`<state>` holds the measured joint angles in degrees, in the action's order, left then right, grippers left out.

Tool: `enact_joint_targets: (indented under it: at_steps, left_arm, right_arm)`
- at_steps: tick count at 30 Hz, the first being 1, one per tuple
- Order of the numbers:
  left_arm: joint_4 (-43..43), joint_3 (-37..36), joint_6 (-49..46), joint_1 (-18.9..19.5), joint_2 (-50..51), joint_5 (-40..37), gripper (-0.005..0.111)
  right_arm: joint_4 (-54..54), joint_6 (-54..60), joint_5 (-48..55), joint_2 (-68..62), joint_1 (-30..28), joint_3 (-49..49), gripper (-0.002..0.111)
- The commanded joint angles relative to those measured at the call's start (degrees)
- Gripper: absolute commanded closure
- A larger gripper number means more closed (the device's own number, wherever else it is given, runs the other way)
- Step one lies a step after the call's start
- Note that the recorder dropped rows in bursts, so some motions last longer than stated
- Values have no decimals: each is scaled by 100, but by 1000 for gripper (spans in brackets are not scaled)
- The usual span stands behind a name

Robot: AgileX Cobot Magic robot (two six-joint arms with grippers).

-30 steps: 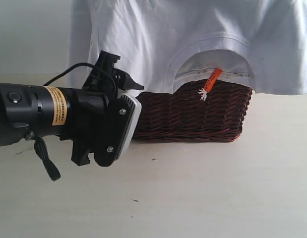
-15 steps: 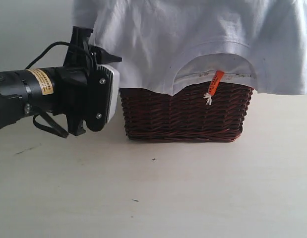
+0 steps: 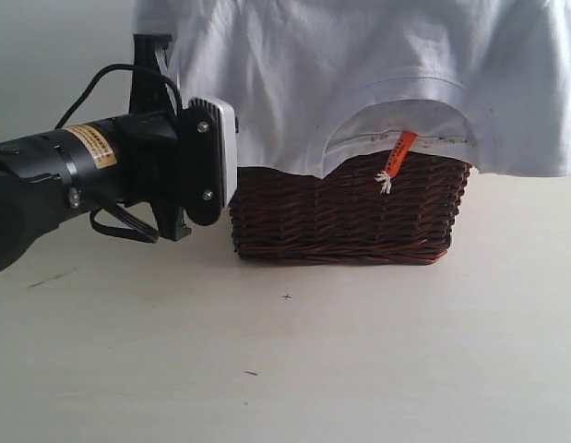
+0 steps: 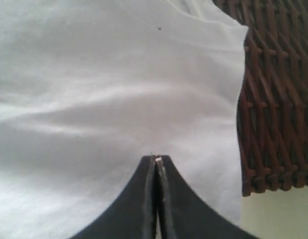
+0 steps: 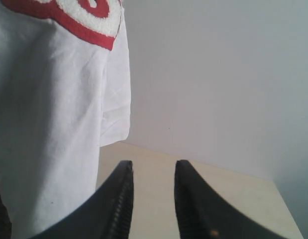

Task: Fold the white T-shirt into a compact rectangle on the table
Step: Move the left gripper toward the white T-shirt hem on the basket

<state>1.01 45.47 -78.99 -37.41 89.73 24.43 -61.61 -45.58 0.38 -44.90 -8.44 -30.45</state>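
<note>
Over far basket (image 3: 350, 217), white T-shirt (image 3: 294, 83) draped, unfolded, not yet flat on table (image 3: 359, 369). Left gripper (image 4: 156, 162) together at cloth, pinch unconfirmed; right gripper (image 5: 153, 172) apart, empty.

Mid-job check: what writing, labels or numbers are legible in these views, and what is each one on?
No text here can be read in full.
Yellow label on the left arm: print too small to read.
Orange neck tag of the white T-shirt: dark print, too small to read.
Red-outlined letters on the shirt, right wrist view: cut off at the frame edge, unreadable.
</note>
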Motion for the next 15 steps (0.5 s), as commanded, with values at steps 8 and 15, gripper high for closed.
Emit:
enact_joint_targets:
  at_steps: [8,15]
  left_arm:
    - [776,0,-458,-316,35,-947,42]
    - [3357,0,-3469,-306,817,1001,42]
  right_arm:
    - [15,-134,-112,28,-21,37,78]
    - [15,-135,-321,28,-21,37,78]
